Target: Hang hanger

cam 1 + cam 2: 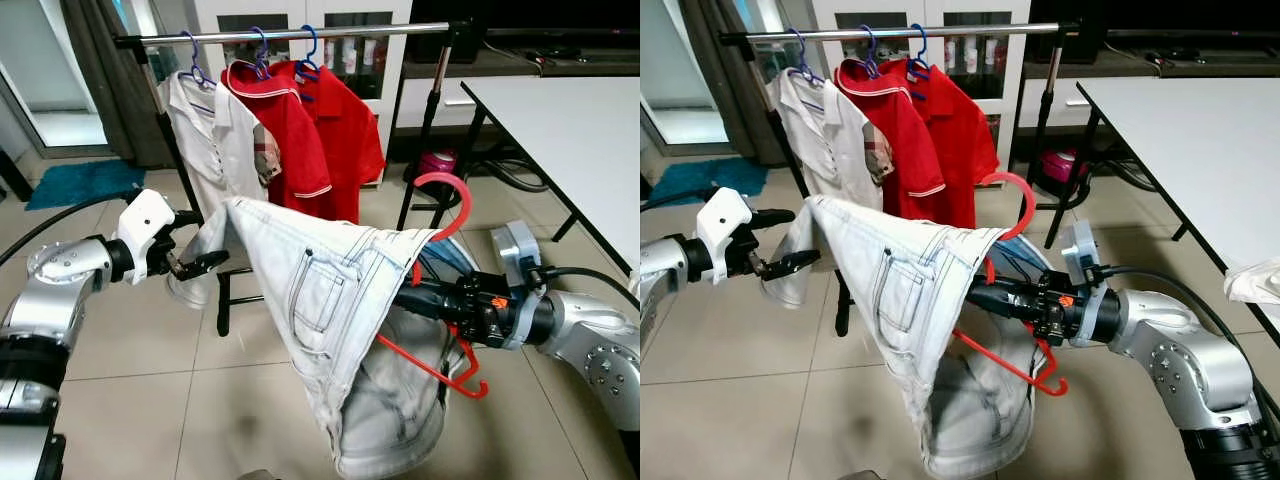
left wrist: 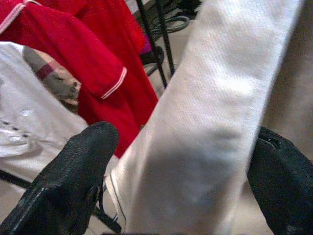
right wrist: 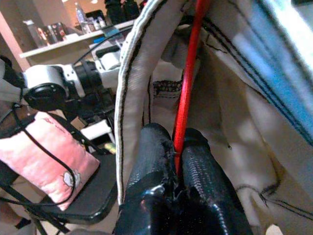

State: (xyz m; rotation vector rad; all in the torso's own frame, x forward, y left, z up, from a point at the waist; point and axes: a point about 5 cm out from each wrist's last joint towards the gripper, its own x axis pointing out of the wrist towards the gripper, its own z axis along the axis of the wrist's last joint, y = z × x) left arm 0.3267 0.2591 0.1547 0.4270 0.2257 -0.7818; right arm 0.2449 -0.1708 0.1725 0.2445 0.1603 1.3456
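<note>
Hanging in mid-air in front of the robot: one red hanger (image 1: 440, 290) with pale denim jeans (image 1: 330, 300) draped over it, well short of the clothes rail (image 1: 300, 35) behind

Right gripper (image 3: 177, 147): fingers pinched tight on the red hanger's thin bar, seen plainly in the right wrist view; the arm reaches in from the right, its black fingers buried under the denim. The hanger's hook curls upward above the jeans' waistband, and the lower red bar shows beneath the cloth near the wrist

Left gripper (image 1: 195, 245): held out at the left end of the jeans, fingers parted wide, with a trouser leg lying between them; the left wrist view shows a clear gap between the cloth and the left-hand black fingertip (image 2: 78, 161) only, so no grip

Clothes rail, metal, on a black stand: carries a white shirt (image 1: 205, 130) and two red polo shirts (image 1: 310, 130), each on a blue hanger (image 1: 258, 50), grouped toward its left half; the right half is bare

White table (image 1: 570, 130): right of the rail, on black legs

Floor (image 1: 150, 380): pale tiles; a teal mat (image 1: 85, 182) lies at far left by a doorway
</note>
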